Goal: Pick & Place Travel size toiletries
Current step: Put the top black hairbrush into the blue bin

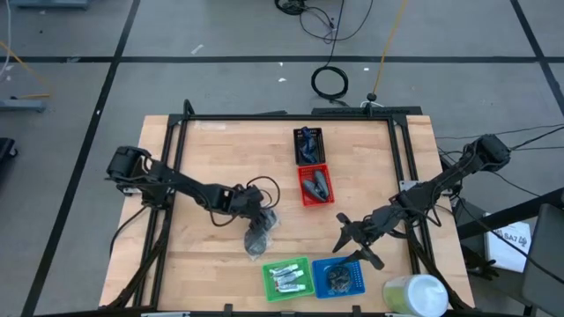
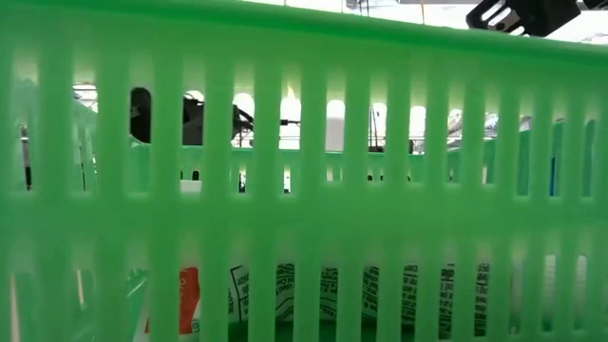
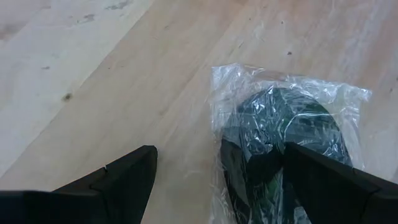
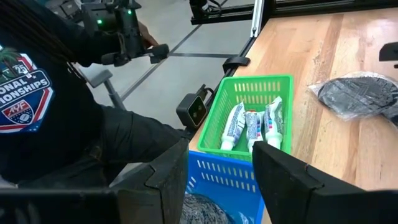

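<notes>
1. Left tool (image 3: 214,186) we find lowered over the round dark pad in crinkled clear wrap (image 1: 259,232), its two dark fingers (image 3: 118,180) spread wide. One finger stands on bare wood and the other over the pad, so nothing is gripped yet; we judge the wide spread is there to straddle the soft packet.
2. That pad lies flat on the pale wooden tabletop (image 1: 220,145), near the middle and just behind the small green mesh basket (image 1: 287,276), probably because it has not yet been sorted.
3. Right tool (image 1: 354,240) we see hovering above the small blue mesh basket (image 1: 339,278), its fingers (image 4: 158,180) parted and empty. A second dark wrapped pad (image 4: 208,211) already sits in that basket, so we take blue to be the pads' home.
4. We count thin white tubes (image 4: 255,127) lying side by side in the green basket, grouped by kind.
5. Farther back, a red mesh basket (image 1: 315,186) holds dark blue-grey mini bottles (image 1: 315,183), with a black mesh basket (image 1: 308,145) touching it behind.
6. At the front right corner stands a large white-and-green cylinder (image 1: 414,295).
</notes>
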You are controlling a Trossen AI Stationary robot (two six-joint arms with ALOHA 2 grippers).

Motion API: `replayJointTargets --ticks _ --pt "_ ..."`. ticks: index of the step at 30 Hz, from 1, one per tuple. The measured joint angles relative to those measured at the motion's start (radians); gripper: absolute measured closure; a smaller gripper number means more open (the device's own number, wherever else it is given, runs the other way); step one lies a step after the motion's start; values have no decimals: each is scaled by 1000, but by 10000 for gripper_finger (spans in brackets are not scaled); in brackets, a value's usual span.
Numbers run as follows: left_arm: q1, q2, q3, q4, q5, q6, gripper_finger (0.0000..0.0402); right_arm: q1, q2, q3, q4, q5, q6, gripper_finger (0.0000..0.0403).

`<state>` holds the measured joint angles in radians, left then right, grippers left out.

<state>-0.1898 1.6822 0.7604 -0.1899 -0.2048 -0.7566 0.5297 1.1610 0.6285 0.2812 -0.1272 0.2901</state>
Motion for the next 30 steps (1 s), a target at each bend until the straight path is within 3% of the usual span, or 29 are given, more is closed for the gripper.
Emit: replayJointTargets --ticks 5,14,21,25,30 --pt "1 5 0 13 30 27 93 0 0 0 -4 -1 0 236" --pt "1 6 -2 39 26 65 278 0 0 0 -10 -1 0 236" --pt "2 -2 -3 34 -18 183 388 0 0 0 -10 0 0 236" --pt "-13 -40 -5 11 -93 214 396 0 0 0 -10 23 -1 236" --pt "-67 -110 55 -61 -341 300 400 0 0 0 -15 147 -30 236"
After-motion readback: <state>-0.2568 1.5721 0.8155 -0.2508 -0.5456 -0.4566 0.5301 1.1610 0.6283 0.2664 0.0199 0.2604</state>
